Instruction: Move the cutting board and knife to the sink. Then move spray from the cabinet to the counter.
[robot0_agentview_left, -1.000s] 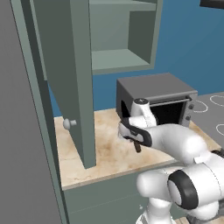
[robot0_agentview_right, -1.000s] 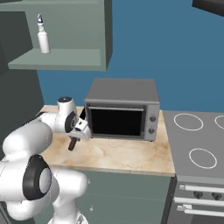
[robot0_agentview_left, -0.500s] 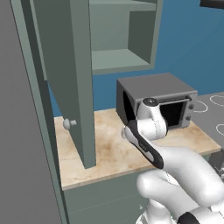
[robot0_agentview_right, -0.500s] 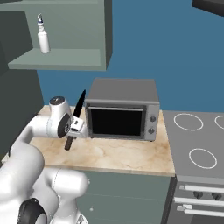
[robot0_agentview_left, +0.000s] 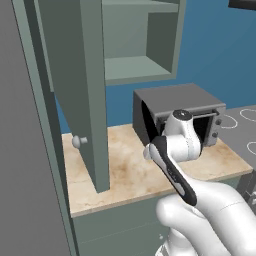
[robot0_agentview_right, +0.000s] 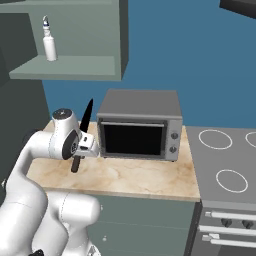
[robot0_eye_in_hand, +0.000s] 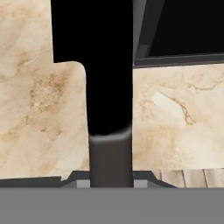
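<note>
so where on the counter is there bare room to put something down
Bare stone on the counter in front of the oven, running to the stove. Also the strip between the oven and the open cabinet door. It is tight by the oven's left corner, where the gripper holds the knife.

Marbled counter (robot0_agentview_right: 135, 177), grey oven (robot0_agentview_right: 139, 125) standing at its back edge, cabinet shelf (robot0_agentview_right: 70, 67), spray (robot0_agentview_right: 48, 38) on its left part

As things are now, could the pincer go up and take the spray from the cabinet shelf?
Probably not yet. The pincer is shut on the knife, blade pointing up, so it has no free grip. The spray stands upright on the open shelf, and nothing blocks the way to it.
</note>
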